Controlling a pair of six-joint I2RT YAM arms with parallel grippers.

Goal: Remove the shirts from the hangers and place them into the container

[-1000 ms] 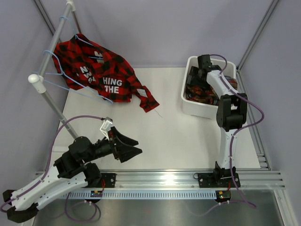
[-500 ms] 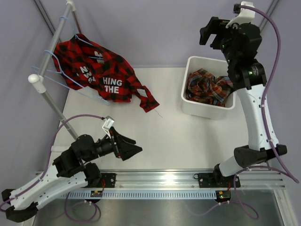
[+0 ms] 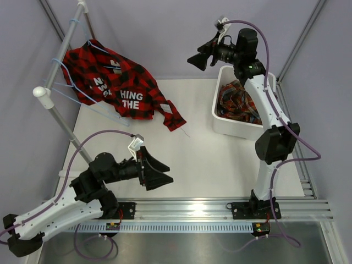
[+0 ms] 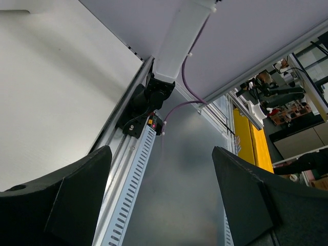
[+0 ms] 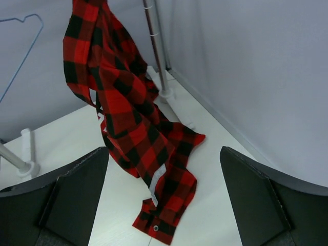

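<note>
One shirt down, one to go: the red check shirt (image 3: 118, 91) hangs on its blue hanger (image 3: 67, 80) at the rack (image 3: 58, 74), one sleeve trailing onto the table (image 3: 198, 154).
The plaid shirt (image 3: 237, 102) lies bundled in the white basket (image 3: 234, 127). Your right gripper (image 3: 197, 59) points toward the rack, fingers spread wide and empty. Your left gripper (image 3: 164, 175), low near its base, gapes too, holding nothing.

The hanging shirt (image 3: 118, 82) is a red-and-black check with white lettering. The other shirt (image 3: 242, 102) is a plaid of red, navy and tan, set against the plain white container (image 3: 234, 127). The wire hangers (image 3: 88, 106) are light blue. The rack pole (image 3: 66, 127) is grey with a white knob. The surface (image 3: 203, 159) is white. The left hand (image 3: 164, 173) and right hand (image 3: 196, 61) are black, and their cables (image 3: 102, 133) are purple.
</note>
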